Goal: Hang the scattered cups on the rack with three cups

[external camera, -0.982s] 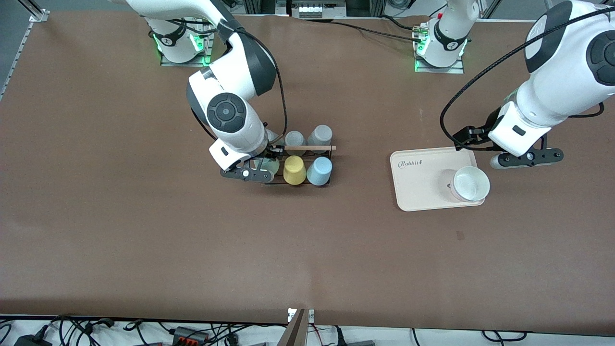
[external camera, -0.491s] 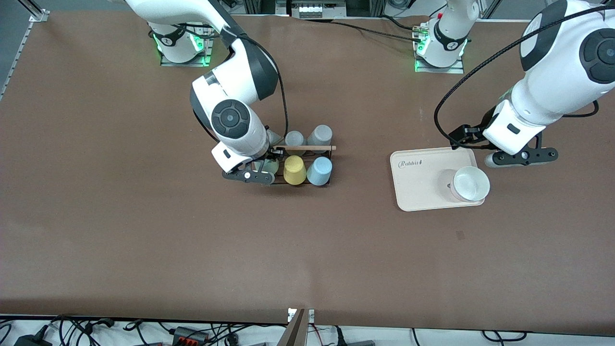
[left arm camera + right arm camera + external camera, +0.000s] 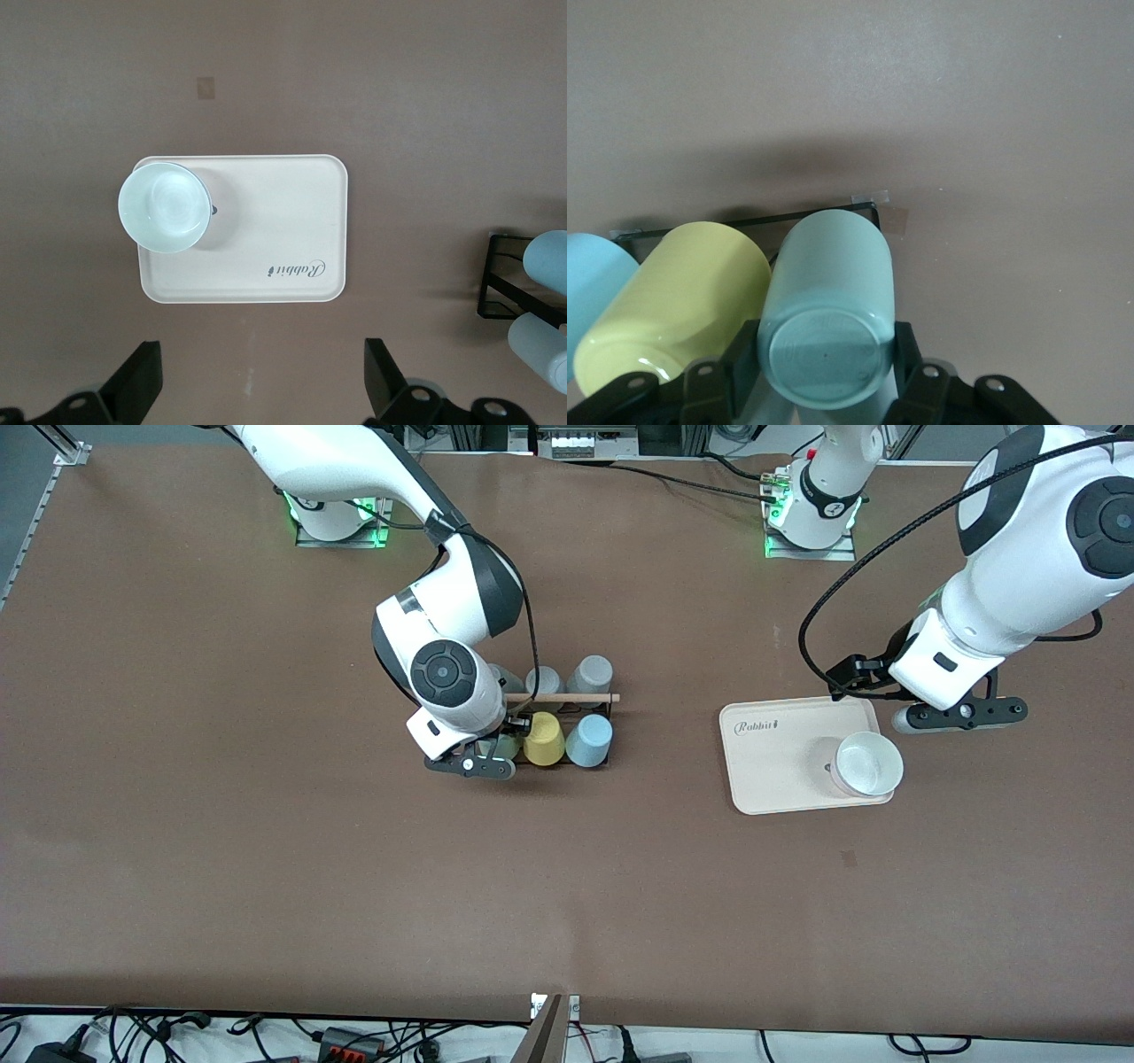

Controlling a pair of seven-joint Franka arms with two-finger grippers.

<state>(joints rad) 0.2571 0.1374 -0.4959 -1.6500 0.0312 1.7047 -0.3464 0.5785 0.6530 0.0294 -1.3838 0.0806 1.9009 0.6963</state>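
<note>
Right of centre in the front view, a beige tray (image 3: 771, 766) carries one white bowl (image 3: 869, 763); the left gripper (image 3: 961, 715) waits above the tray's edge, jaws spread wide and empty. At frame centre the rack (image 3: 567, 700) holds a yellow tumbler (image 3: 542, 738), a light blue cup (image 3: 589, 740) and grey cups (image 3: 592, 674), two clearly visible. The right gripper (image 3: 824, 376) is clamped on the sage-green cup (image 3: 828, 314), beside the yellow one at the rack's end.

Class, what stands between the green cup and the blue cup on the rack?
The yellow cup stands between the green cup and blue cup on the rack; the front view shows it.
</note>
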